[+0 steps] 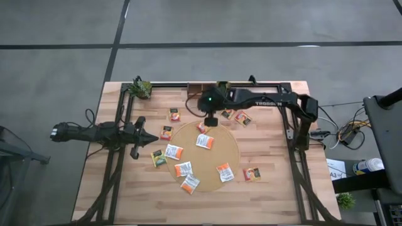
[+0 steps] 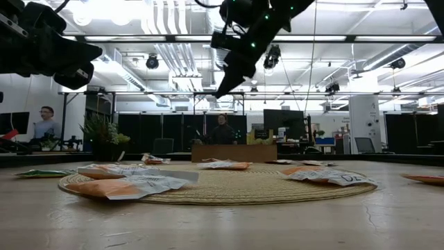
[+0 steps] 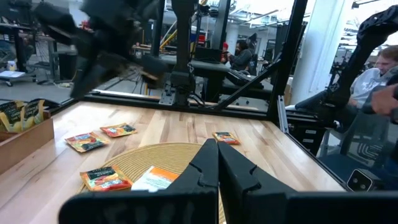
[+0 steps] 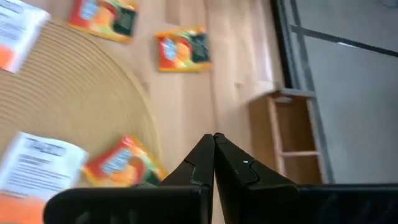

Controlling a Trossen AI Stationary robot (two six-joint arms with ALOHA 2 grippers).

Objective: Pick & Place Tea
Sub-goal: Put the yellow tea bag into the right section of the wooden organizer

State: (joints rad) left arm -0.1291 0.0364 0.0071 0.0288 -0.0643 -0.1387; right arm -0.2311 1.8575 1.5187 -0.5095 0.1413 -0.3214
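Tea sachets lie scattered flat over the wooden table [image 1: 276,194] and the round woven mat [image 1: 226,150] at its middle. On the mat sit a white-and-orange sachet [image 1: 205,141] near its centre, an orange one [image 1: 202,128] at its far edge, another white-and-orange one [image 1: 225,172] toward the near right, and one [image 1: 183,168] at the left rim, with a further sachet [image 1: 190,183] just off the mat's near-left edge. On bare wood, an orange sachet [image 1: 174,114] and another [image 1: 166,132] lie left of the mat, a dark green one [image 1: 158,157] sits farther toward the front, two orange sachets [image 1: 242,118] lie beyond the mat's far right, and one orange sachet [image 1: 252,174] rests alone at the near right. The right gripper [image 1: 210,120] hangs above the mat's far edge, raised well off the surface in the low view, fingers pressed together with nothing between them in its wrist view [image 4: 214,138]. The left gripper [image 1: 149,139] is stretched out over the table's left side, near the sachets there, its fingers likewise closed tip to tip and empty [image 3: 217,144]. A small wooden compartment tray [image 1: 197,89] stands at the far edge, with a little potted plant [image 1: 142,88] at the far left corner. People sit in the room beyond the table.
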